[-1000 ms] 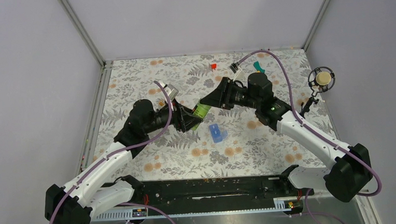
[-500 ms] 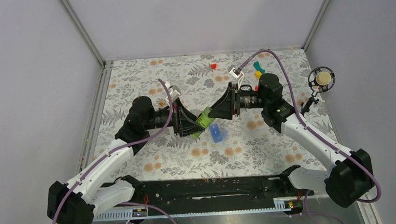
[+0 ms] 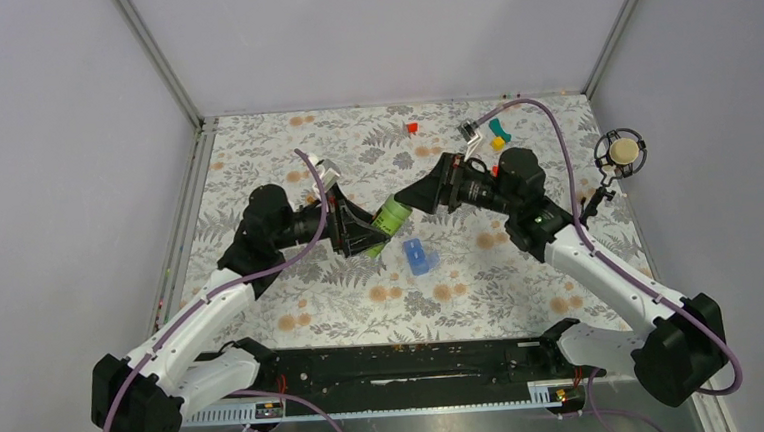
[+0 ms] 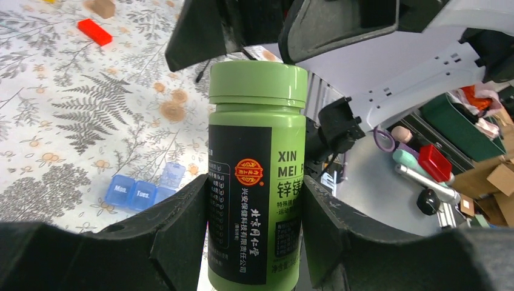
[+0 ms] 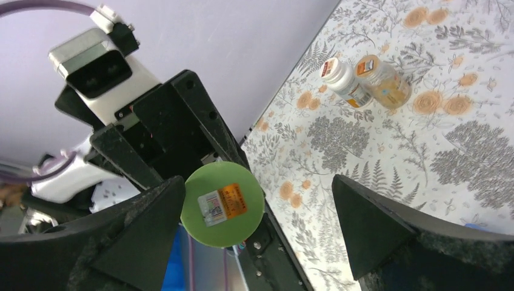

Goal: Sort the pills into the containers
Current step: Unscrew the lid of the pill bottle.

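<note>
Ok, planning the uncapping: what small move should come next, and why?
Probably close the right hand on the cap, ready to unscrew it: the left hand grips the green bottle, its cap is on, and the right hand's jaws stand open on either side of it.

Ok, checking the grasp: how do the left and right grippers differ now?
The left gripper is shut on the green bottle; the right gripper is wide open around its cap, not gripping. The left holds the bottle's lower part; the right faces its top. Both are black.
</note>
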Motion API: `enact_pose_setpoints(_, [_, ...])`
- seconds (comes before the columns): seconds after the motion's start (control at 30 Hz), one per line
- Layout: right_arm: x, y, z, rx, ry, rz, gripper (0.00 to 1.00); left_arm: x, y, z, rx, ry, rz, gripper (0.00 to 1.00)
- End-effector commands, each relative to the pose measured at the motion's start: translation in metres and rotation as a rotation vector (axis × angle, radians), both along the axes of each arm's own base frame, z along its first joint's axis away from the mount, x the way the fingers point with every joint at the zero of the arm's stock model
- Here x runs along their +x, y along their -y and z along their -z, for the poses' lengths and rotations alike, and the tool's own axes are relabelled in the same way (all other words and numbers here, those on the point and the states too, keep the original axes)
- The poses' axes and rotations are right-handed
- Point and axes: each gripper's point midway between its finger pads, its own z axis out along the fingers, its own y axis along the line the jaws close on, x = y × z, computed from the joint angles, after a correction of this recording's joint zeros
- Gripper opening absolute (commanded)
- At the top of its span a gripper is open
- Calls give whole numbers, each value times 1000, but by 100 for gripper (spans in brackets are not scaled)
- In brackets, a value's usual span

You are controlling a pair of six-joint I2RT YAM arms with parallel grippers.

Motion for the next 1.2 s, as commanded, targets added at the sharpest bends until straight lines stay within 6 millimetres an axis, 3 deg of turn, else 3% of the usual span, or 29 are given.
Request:
enact_pose_setpoints(0.0, [5, -9, -9, 65, -112, 116, 100, 18, -5, -23, -25, 113, -99, 0])
enact_pose_setpoints(0.17, [1, -20, -18, 97, -149, 93, 97, 25, -6, -22, -21, 105, -140, 0])
enact_pose_setpoints(0.3, [-2, -23, -22, 104, -158, 67, 80, 26, -8, -23, -21, 99, -157, 0])
enact_pose_setpoints(0.47, [-10, -25, -26, 90, -113, 11, 50, 24, -9, -24, -24, 91, -152, 0])
enact_pose_setpoints(0.6, [-20, -17, -33, 60, 40, -65, 42, 11, -11, -28, -28, 103, -118, 0])
enact_pose_setpoints(0.77, [-52, -2, -45, 85, 282, -332, 43, -8, -13, -31, -17, 147, -29, 0])
enact_pose_setpoints(0.97, [-90, 6, -54, 101, 435, -592, 47, -27, -9, -34, -50, 161, 86, 0])
enact_pose_setpoints(1.0, [-89, 6, -54, 98, 437, -597, 60, -29, -9, -34, -53, 164, 94, 0])
enact_pose_setpoints(1.07, [-70, 3, -56, 94, 402, -483, 97, -24, -9, -36, -55, 172, 66, 0])
enact_pose_setpoints(1.17, [-33, -4, -57, 112, 281, -265, 100, -12, -11, -36, -43, 177, -3, 0])
